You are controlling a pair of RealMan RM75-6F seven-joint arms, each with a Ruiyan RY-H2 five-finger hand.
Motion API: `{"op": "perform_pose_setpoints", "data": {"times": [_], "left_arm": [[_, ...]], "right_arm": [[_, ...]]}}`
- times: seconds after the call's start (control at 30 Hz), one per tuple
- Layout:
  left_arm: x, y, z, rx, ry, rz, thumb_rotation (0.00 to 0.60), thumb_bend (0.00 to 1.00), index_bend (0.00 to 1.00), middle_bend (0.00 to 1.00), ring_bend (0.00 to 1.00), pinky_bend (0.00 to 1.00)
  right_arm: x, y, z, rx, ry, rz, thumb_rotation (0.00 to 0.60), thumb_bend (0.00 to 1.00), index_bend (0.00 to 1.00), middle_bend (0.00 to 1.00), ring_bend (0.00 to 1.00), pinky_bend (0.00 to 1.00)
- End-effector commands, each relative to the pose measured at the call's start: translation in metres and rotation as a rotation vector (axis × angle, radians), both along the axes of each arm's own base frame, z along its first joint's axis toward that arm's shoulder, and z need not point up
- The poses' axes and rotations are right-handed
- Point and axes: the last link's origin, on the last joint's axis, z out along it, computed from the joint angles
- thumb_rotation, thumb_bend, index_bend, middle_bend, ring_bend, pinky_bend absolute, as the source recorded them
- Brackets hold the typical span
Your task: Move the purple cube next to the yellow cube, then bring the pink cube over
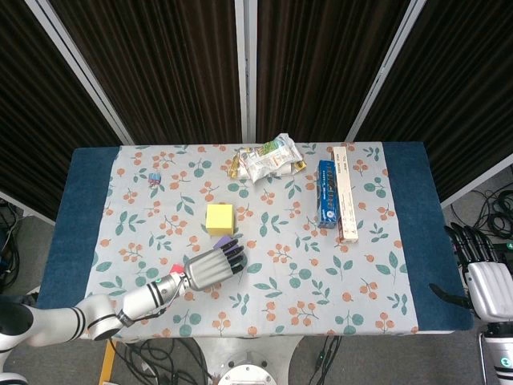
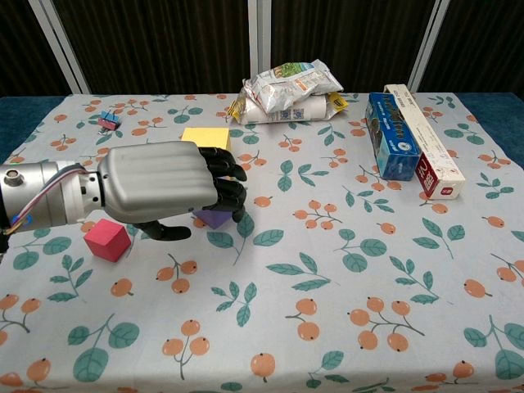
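Note:
The yellow cube (image 1: 220,218) (image 2: 206,139) sits mid-table on the flowered cloth. The purple cube (image 1: 223,241) (image 2: 214,218) stands just in front of it, close beside it and mostly covered by my left hand's fingers. My left hand (image 1: 212,267) (image 2: 164,192) hovers palm down over the purple cube with its fingers half curled and holds nothing. The pink cube (image 1: 176,269) (image 2: 107,240) lies on the cloth to the left, below the left wrist. My right hand (image 1: 485,281) hangs off the table's right edge, fingers apart and empty.
Snack bags (image 1: 272,156) (image 2: 291,86) lie at the back middle. A blue box (image 1: 326,192) (image 2: 391,135) and a long white box (image 1: 345,192) (image 2: 426,139) lie side by side at the right. A small clip (image 1: 154,178) (image 2: 107,123) sits at the back left.

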Motion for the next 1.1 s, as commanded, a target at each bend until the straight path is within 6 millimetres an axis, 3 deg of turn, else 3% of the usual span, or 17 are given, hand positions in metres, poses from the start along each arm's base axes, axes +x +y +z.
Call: {"op": "perform_pose_setpoints", "data": {"times": [0.03, 0.2, 0.77, 1.03, 1.1], "left_arm": [[-0.003, 0.0, 0.0, 0.012, 0.012, 0.003, 0.6, 0.39, 0.36, 0.36, 0.15, 0.15], [-0.01, 0.0, 0.003, 0.029, 0.04, 0.009, 0.6, 0.4, 0.36, 0.4, 0.15, 0.15], [-0.036, -0.01, 0.016, 0.068, 0.073, 0.032, 0.6, 0.4, 0.36, 0.4, 0.15, 0.15], [-0.037, -0.018, 0.032, 0.078, -0.014, 0.072, 0.6, 0.39, 0.36, 0.4, 0.15, 0.15], [-0.039, -0.017, 0.039, 0.094, -0.074, 0.12, 0.6, 0.35, 0.36, 0.4, 0.15, 0.15]], "right_arm": [[0.0, 0.0, 0.0, -0.001, -0.001, 0.001, 0.6, 0.03, 0.0, 0.04, 0.0, 0.0], [0.001, 0.001, 0.001, -0.002, 0.0, 0.003, 0.6, 0.03, 0.0, 0.04, 0.0, 0.0], [0.005, 0.005, 0.003, -0.011, 0.0, 0.019, 0.6, 0.03, 0.0, 0.04, 0.0, 0.0], [0.006, 0.008, 0.004, -0.016, 0.002, 0.024, 0.6, 0.03, 0.0, 0.04, 0.0, 0.0], [0.006, 0.008, 0.004, -0.019, 0.002, 0.027, 0.6, 0.03, 0.0, 0.04, 0.0, 0.0]]}}
